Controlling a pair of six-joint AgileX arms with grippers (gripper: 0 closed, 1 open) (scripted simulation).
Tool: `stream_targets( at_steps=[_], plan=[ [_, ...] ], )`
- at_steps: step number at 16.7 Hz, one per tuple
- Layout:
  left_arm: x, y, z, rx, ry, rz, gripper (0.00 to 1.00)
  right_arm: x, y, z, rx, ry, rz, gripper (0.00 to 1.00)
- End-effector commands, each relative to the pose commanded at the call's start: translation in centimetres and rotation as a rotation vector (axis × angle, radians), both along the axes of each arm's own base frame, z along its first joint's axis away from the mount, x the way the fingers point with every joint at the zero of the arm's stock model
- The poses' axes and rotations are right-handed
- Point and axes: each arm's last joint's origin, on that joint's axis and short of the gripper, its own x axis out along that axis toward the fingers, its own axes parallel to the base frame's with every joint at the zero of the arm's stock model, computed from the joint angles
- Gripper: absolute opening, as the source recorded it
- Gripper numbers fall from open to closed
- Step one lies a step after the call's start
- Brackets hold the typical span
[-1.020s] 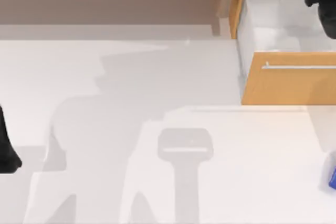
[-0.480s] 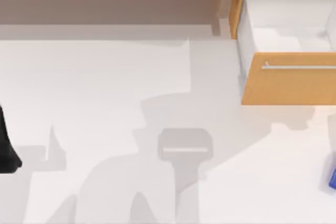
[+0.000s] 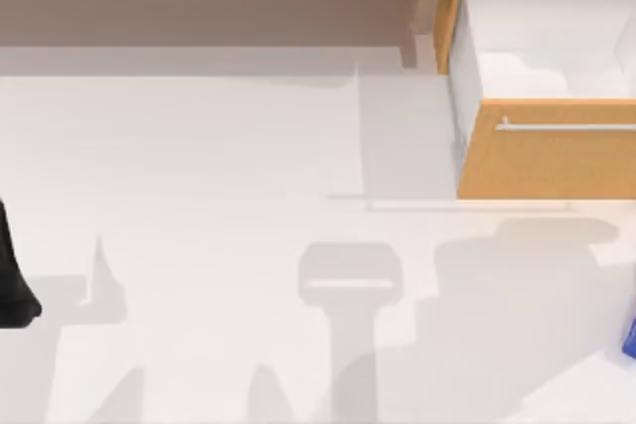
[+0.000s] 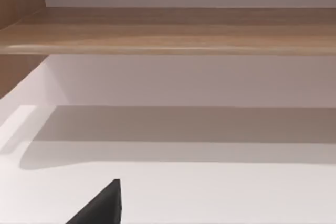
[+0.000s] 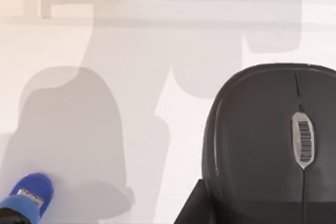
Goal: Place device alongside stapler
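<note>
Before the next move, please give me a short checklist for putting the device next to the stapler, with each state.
1. Device, a black mouse, close under the right wrist camera: ok.
2. Grip on it: ok.
3. Stapler in sight, at the table's right edge: ok.
4. Bare table between device and stapler: ok.
5. Drawer open, behind the placing spot: ok.
6. Left gripper parked at the left edge: ok.

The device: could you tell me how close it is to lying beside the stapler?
Done: the device is out of the open drawer. In hand: the right gripper holds it above the table, the stapler nearby. Remaining: set it down beside the stapler and release. Left arm parked at the table's left.
</note>
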Motion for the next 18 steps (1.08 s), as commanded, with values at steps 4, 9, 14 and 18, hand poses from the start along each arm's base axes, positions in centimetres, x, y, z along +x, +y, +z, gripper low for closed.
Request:
stream_targets(
  at_steps=[4, 9, 14, 18],
  plan=[
    [0.0, 0.0, 0.0, 0.000, 0.000, 0.000, 1.00, -2.4, 0.1, -3.7, 0.043, 0.106, -0.001, 0.00],
    [0.0, 0.0, 0.0, 0.000, 0.000, 0.000, 1.00, -4.1, 0.5, -6.1, 0.077, 0.183, 0.004, 0.00],
    [0.0, 0.0, 0.0, 0.000, 0.000, 0.000, 1.00, -4.2, 0.5, -6.2, 0.078, 0.186, 0.004, 0.00],
    [0.0, 0.0, 0.0, 0.000, 0.000, 0.000, 1.00, -4.1, 0.6, -6.1, 0.077, 0.183, 0.006, 0.00]
  ],
)
